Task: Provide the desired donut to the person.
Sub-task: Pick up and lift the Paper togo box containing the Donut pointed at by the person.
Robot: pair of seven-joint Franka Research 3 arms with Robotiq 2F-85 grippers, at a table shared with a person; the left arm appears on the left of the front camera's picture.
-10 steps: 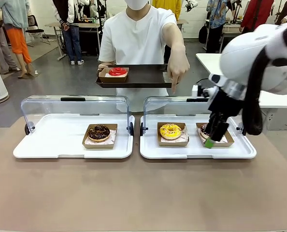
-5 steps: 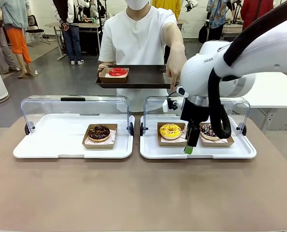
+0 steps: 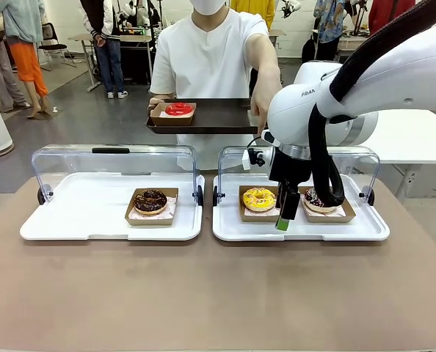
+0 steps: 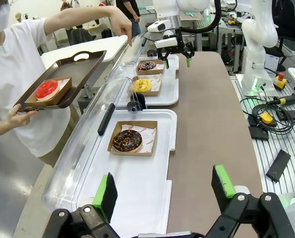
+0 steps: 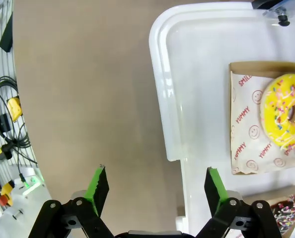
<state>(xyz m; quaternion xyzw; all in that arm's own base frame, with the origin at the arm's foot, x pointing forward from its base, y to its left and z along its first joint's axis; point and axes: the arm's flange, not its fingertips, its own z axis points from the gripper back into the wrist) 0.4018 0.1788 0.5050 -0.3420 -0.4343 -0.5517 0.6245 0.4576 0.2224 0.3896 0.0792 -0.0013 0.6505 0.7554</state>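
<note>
The person (image 3: 211, 59) in a white shirt holds a dark tray (image 3: 218, 117) bearing a red donut (image 3: 178, 108) and points a hand (image 4: 122, 25) down toward the right white tray (image 3: 365, 229). That tray holds a yellow sprinkled donut (image 3: 259, 198) and a chocolate sprinkled donut (image 3: 317, 199), each in a cardboard boat. My right gripper (image 3: 282, 220) hangs open over the tray's front edge, just right of the yellow donut (image 5: 286, 116), with nothing between its green fingers (image 5: 100, 183). My left gripper (image 4: 162, 178) is open and empty above the left tray's near end.
The left white tray (image 3: 56, 220) holds one chocolate donut (image 3: 150, 200) in a boat. Both trays have clear lids (image 3: 115, 165) standing open at their far side. Bare brown tabletop (image 3: 203, 293) lies in front of the trays. Cables and small devices (image 4: 266, 119) sit beyond the table's side.
My right arm has swung left, from over the chocolate sprinkled donut to the tray's front edge beside the yellow donut. Its gripper stayed open. The person keeps pointing.
</note>
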